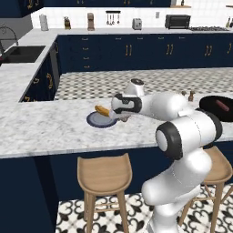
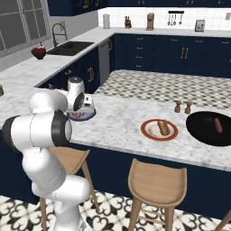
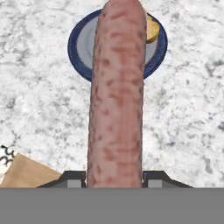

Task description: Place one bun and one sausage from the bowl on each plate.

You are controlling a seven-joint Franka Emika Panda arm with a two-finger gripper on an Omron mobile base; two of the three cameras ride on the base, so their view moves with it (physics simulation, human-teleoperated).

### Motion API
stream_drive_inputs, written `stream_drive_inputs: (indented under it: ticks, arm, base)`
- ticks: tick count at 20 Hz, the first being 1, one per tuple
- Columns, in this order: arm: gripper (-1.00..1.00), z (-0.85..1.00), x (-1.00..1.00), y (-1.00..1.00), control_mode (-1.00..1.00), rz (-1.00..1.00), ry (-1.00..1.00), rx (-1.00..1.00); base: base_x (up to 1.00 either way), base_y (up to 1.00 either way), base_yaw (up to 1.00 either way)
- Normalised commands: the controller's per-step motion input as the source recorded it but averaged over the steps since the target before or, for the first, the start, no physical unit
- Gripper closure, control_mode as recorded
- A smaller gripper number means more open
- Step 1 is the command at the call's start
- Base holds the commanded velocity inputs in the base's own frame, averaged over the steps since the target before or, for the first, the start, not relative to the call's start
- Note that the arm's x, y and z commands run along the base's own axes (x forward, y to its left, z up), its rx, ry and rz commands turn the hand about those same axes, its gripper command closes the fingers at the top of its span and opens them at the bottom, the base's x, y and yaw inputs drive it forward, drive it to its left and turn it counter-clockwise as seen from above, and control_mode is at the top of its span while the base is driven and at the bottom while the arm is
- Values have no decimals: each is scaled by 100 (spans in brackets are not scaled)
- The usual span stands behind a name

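Note:
My gripper (image 3: 114, 179) is shut on a long pink-brown sausage (image 3: 117, 96), which sticks out over the dark blue-grey plate (image 3: 83, 43). A golden bun (image 3: 152, 28) lies on that plate, partly hidden behind the sausage. From the left base view the gripper (image 1: 124, 119) hovers at the right edge of the blue-grey plate (image 1: 96, 121), with the bun (image 1: 102, 110) on it. The red-rimmed plate (image 2: 148, 131) carries a bun. One sausage (image 2: 218, 125) lies in the black bowl (image 2: 205, 131) at the right.
Two small brown shakers (image 2: 182, 107) stand behind the red-rimmed plate. Wooden stools (image 1: 104, 175) sit under the counter's front edge. A sink (image 2: 71, 47) is on the far left counter. My arm (image 2: 76, 97) hides part of the blue-grey plate in the right base view.

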Motion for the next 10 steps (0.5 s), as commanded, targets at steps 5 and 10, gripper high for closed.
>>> stream_drive_inputs:
  ticks: [5, 10]
  arm:
    - [100, -3, 72, 95, -100, 31, 9, -16]
    - [100, -19, 27, 35, -100, 8, 10, -18]
  base:
    - [0, 0, 0]
    - [0, 0, 0]
